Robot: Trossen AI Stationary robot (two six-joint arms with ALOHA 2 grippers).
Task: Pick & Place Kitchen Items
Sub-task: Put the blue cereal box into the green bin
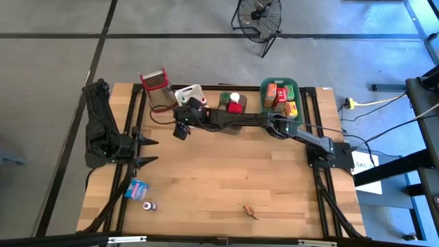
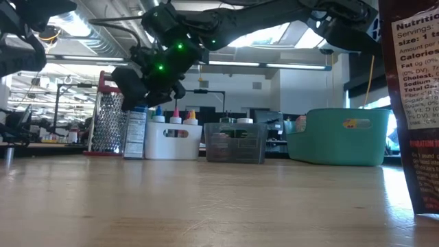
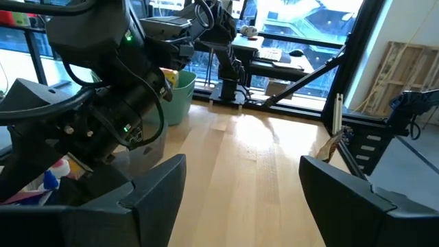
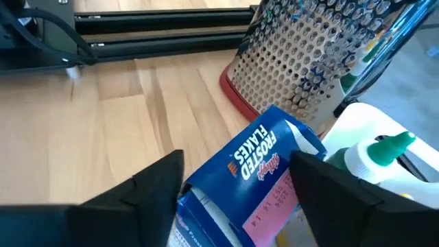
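Observation:
A blue Frosted Flakes box [image 4: 254, 171] stands on the table between the grater [image 4: 309, 55] and the white tub [image 4: 363, 130]; in the low view it is the box [image 2: 136, 134]. My right gripper [image 4: 236, 161] reaches across the table to it from the right [image 1: 181, 129], slanting down. It is open, one finger on either side of the box's top. At the table's left, my left gripper [image 1: 152, 151] waits open with nothing between its fingers [image 3: 243, 165]. My right gripper has its fingers [image 4: 154, 185] at the box's upper end [image 4: 274, 137], coming from above and from the table's right, slanting down. Whether they touch the box I cannot tell. The box stands on the table.
The white tub holds small bottles [image 4: 381, 151]. A grey tub [image 1: 233, 104] and a green tub [image 1: 264, 86] with boxes stand along the far edge. A small blue box [image 1: 138, 188], a tiny bottle [image 1: 149, 205] and an orange item [image 1: 250, 211] lie near the front.

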